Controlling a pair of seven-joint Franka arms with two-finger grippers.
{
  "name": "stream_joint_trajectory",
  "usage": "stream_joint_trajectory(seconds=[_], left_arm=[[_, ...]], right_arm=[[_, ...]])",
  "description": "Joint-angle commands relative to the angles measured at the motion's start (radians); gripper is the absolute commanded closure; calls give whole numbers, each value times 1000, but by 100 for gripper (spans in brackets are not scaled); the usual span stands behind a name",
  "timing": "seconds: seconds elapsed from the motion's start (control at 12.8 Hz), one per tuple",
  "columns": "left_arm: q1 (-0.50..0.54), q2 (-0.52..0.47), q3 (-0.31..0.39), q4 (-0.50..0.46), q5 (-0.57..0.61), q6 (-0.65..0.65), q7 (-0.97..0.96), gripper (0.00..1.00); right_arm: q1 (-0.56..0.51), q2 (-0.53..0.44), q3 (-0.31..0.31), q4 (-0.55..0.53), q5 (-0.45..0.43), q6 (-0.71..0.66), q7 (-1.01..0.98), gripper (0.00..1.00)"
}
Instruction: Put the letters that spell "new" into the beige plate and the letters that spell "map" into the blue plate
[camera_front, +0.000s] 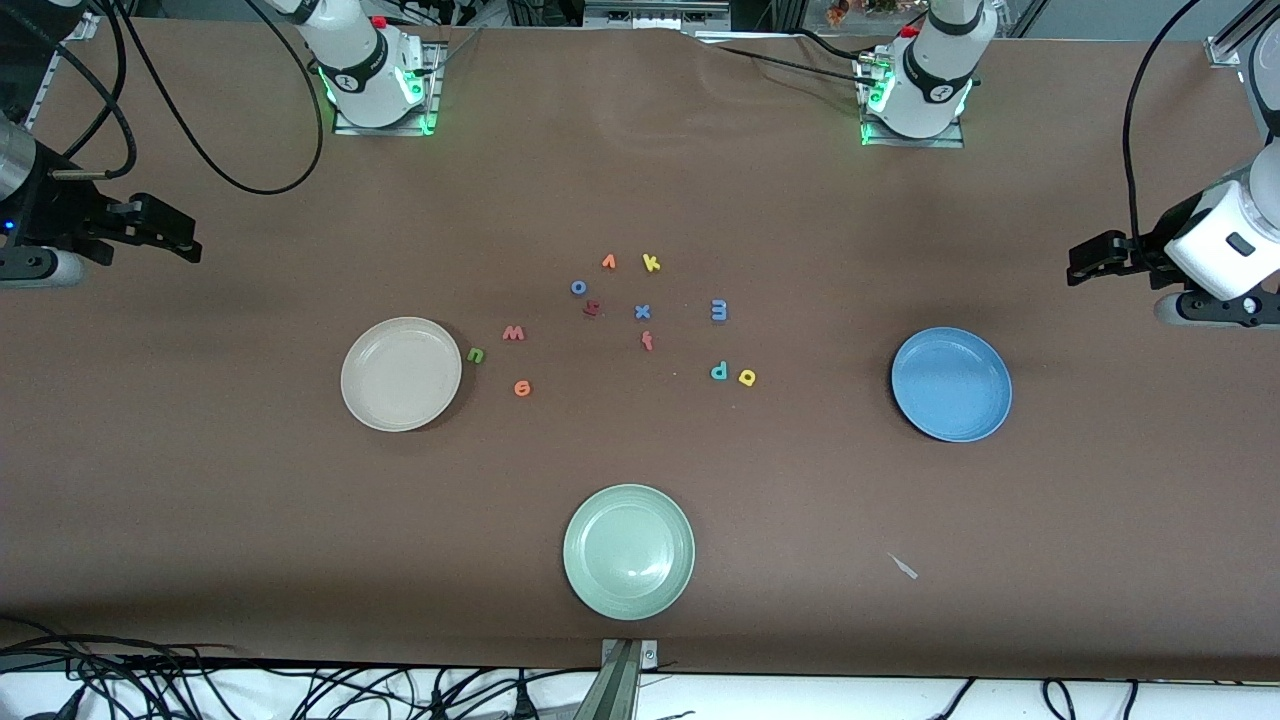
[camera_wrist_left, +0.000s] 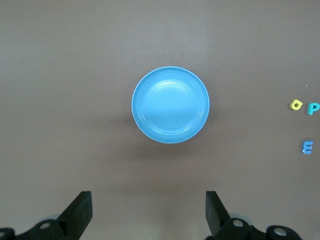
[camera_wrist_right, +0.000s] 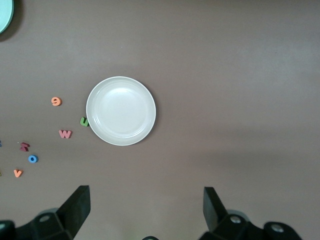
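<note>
A brown desk (camera_front: 200, 500) carries three plates and a loose cluster of foam letters at its middle. The beige plate (camera_front: 401, 374) lies toward the right arm's end, with the green n (camera_front: 476, 355) just beside its rim and the red-pink w (camera_front: 513, 333) and orange e (camera_front: 522, 388) near. The blue plate (camera_front: 951, 384) lies toward the left arm's end, well apart from the periwinkle m (camera_front: 718, 310), teal p (camera_front: 719, 371) and yellow a (camera_front: 746, 377). The left end effector (camera_wrist_left: 149, 212) and right end effector (camera_wrist_right: 146, 210) wait high over the desk ends, both spread wide and empty.
</note>
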Motion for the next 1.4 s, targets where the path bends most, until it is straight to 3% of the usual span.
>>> stream_joint_trajectory(seconds=[0.0,1.32], left_arm=[[-7,-7,9,1,-25,-13,15,0],[-7,-5,9,1,-25,-13,15,0]], right_arm=[[-2,0,0,12,17,-26,-8,0],[-8,-2,-21,9,19,-60,-16,0]])
